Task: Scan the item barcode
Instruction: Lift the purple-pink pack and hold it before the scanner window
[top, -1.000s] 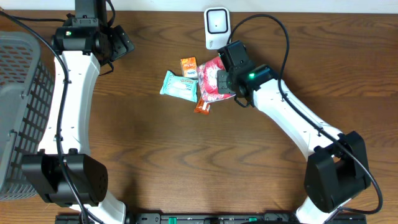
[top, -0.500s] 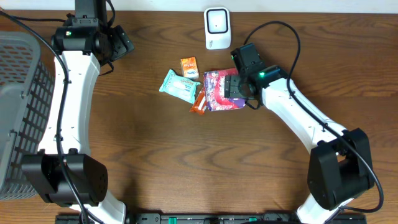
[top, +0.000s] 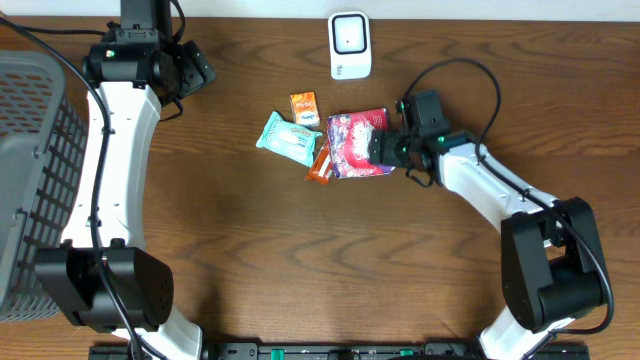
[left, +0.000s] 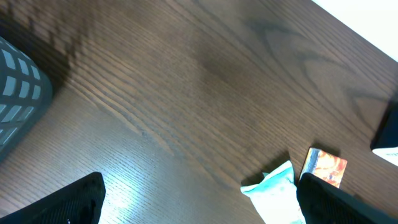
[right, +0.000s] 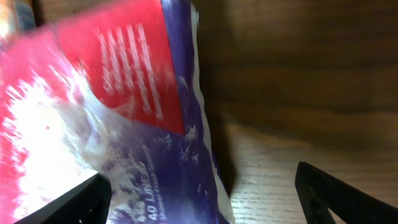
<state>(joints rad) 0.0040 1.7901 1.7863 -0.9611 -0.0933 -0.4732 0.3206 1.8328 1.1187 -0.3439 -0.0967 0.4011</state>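
Risks first. The basket (top: 40, 150) and left arm (top: 118, 150) sat well apart from the pile, so we expected no clash there. Wipes (top: 290, 138), orange box (top: 304, 106) and snack bar (top: 321, 164) crowded the left side of the packet (top: 352, 140). The bar looked to be touching it, so a sloppy grab could drag the bar along.

The packet, our item, lay flat on the counter (top: 250, 260), below the scanner (top: 350, 45) and apart from it. We couldn't find a barcode on the upturned face, so we judged the scan not done. Lifted wrong way up, it would show the scanner nothing. It looked like a soft, filled pack lying flat, so the fingers could scrape the wood, or pinch only a fold and lose it.

Poses. The left arm reached up the counter's left side, left fingers (top: 203, 72) spread wide and empty near the far edge. The right arm (top: 490, 190) stretched in from the lower right, right fingers (top: 378, 148) spread at the packet's right edge, gripping nothing. We couldn't tell whether they touched the packet.
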